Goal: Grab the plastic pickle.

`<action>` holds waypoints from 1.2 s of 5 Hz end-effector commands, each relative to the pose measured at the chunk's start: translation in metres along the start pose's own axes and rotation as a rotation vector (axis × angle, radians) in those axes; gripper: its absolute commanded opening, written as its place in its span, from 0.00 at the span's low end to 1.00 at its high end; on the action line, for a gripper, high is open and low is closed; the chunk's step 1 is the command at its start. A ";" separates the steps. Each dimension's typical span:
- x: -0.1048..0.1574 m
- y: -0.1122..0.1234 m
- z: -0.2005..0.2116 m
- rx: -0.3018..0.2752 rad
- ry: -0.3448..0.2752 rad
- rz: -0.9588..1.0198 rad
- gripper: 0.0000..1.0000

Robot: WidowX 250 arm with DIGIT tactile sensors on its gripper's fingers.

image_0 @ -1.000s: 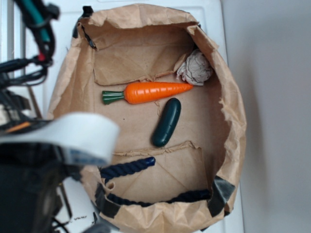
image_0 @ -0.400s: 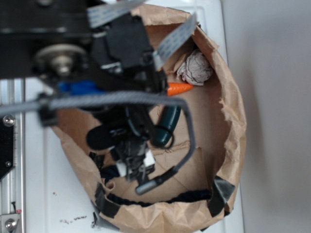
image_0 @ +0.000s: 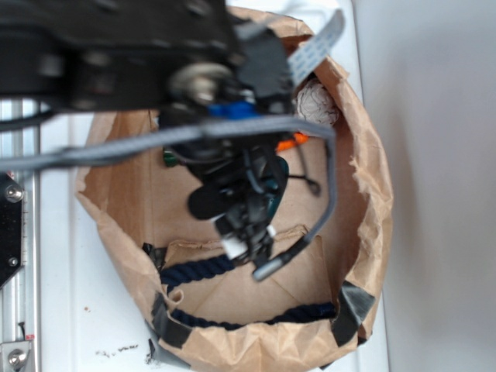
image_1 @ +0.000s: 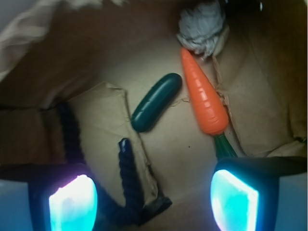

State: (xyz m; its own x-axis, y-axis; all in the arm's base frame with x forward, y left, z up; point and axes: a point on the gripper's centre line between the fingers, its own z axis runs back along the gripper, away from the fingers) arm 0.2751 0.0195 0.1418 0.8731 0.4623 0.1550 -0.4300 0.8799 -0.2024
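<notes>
The pickle point(image_1: 157, 102) lies slantwise on the floor of the paper bag point(image_0: 370, 178), just beside the carrot point(image_1: 204, 93), not touching it. The gripper point(image_1: 153, 195) hangs above with fingers point(image_1: 233, 196) spread wide and empty. Best to centre over the pickle's middle, straddle its narrow width, and clear the rope point(image_1: 129, 178).

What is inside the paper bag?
In the bag lie a pickle, a carrot, a crumpled white wad and a dark rope. In the exterior view the arm covers most of the pickle and carrot.
</notes>
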 end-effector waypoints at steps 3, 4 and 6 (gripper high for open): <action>0.010 -0.007 0.000 0.043 -0.017 0.133 1.00; 0.010 -0.007 0.000 0.043 -0.017 0.133 1.00; 0.006 0.002 -0.015 0.025 0.004 0.224 1.00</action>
State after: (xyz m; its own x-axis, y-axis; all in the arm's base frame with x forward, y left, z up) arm 0.2809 0.0180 0.1183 0.7641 0.6404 0.0781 -0.6180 0.7613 -0.1963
